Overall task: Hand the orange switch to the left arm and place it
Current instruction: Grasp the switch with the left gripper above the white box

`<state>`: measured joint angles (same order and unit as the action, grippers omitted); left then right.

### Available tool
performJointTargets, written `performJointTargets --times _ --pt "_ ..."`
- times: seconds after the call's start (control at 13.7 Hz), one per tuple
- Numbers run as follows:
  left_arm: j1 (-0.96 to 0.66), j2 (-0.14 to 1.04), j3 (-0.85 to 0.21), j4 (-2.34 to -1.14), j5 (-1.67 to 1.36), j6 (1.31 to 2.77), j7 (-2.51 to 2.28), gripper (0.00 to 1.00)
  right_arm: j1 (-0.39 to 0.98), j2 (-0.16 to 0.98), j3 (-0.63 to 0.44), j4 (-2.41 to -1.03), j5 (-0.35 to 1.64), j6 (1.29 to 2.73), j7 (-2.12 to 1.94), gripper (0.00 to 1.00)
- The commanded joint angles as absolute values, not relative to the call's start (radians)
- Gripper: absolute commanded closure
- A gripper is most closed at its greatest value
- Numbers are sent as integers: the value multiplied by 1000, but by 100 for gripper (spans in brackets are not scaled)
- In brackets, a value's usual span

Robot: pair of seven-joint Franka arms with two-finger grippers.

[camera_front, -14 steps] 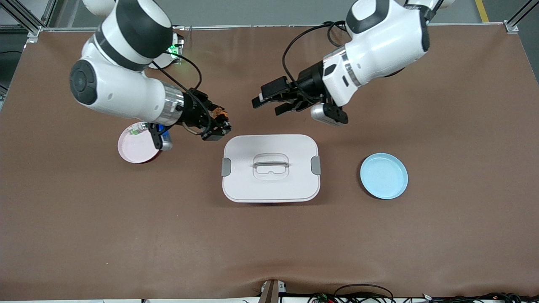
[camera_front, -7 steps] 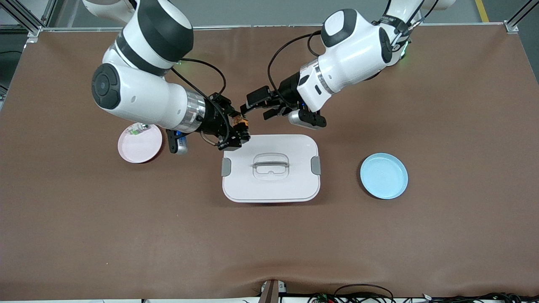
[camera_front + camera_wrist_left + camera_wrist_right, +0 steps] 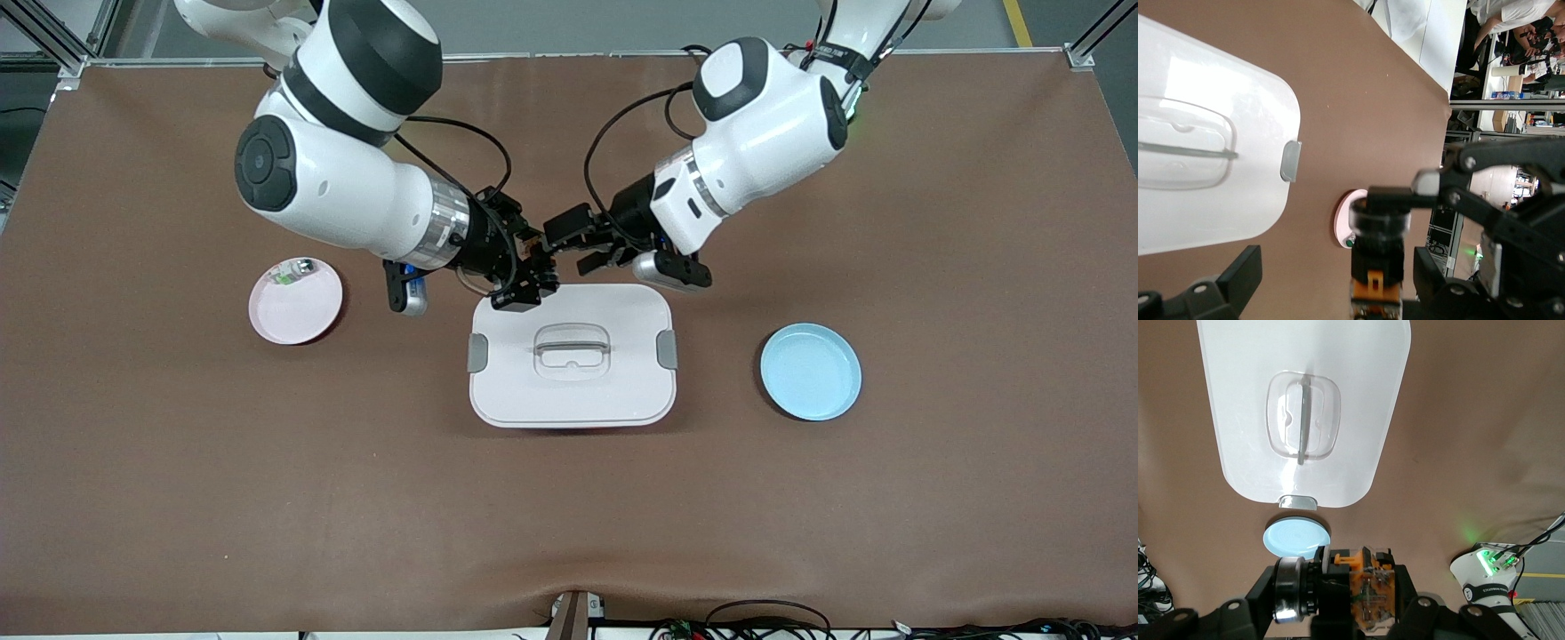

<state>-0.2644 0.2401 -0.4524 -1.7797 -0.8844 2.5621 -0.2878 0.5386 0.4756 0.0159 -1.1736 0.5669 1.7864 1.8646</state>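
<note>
Switch: orange switch (image 3: 1361, 590) showed a black body, an orange block, tan wiring details and a silver-ringed round cap at one end.
Where: it hung in the air over the box edge that lies farther from the front camera, toward the right arm's end, clamped in the right gripper (image 3: 524, 280).
Axis: its long axis ran across the right gripper's fingers in the right wrist view; in the left wrist view the capped end faced the left wrist camera, orange part lower in that picture (image 3: 1377, 283).
Right gripper: fingers were closed tight on the switch.
Left gripper: left gripper (image 3: 582, 240) hung with its fingers spread wide, one to each side of the switch, nothing pinched.
Box: white box (image 3: 571, 356) sat mid-table, lid on, clear handle recess, grey latches at both ends.
Plates: pink plate (image 3: 295, 302) lay toward the right arm's end with a small green-and-clear part (image 3: 289, 272) on it; blue plate (image 3: 810, 371) lay toward the left arm's end.
Writing: no readable label or brand on the switch or the box.
</note>
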Motion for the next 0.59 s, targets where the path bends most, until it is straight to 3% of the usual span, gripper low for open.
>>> performJointTargets --times 0.0,0.51 --pt "-244 239 -459 -1784 -954 2576 -215 0 561 495 6 -1140 591 1799 1907 100" --pt "-276 242 -462 -1787 -1000 2591 -212 0 578 511 8 -1137 591 1844 1914 100"
